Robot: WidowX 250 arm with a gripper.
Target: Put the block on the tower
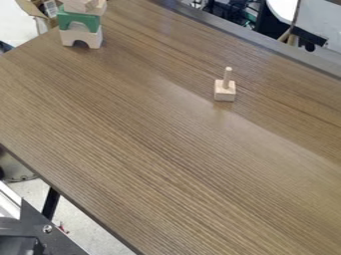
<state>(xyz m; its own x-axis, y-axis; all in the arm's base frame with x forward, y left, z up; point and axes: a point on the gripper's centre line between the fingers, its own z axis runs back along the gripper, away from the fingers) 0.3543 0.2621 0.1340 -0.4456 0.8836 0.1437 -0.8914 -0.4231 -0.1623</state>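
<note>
At the upper left of the table stands a tower point(81, 24). Its bottom piece is a pale arch block point(90, 39), with a green arch block point(78, 20) on top of that and pale wooden pieces point(81, 5) above, cut by the top edge. Right of the middle, apart from the tower, a small pale wooden block point(225, 92) with an upright peg on it rests on the table.
The brown wood table point(133, 124) runs diagonally, with its near edge at the lower left. Beyond that edge is a dark metal bracket point(41, 229). A cardboard box point(39, 12) is behind the tower.
</note>
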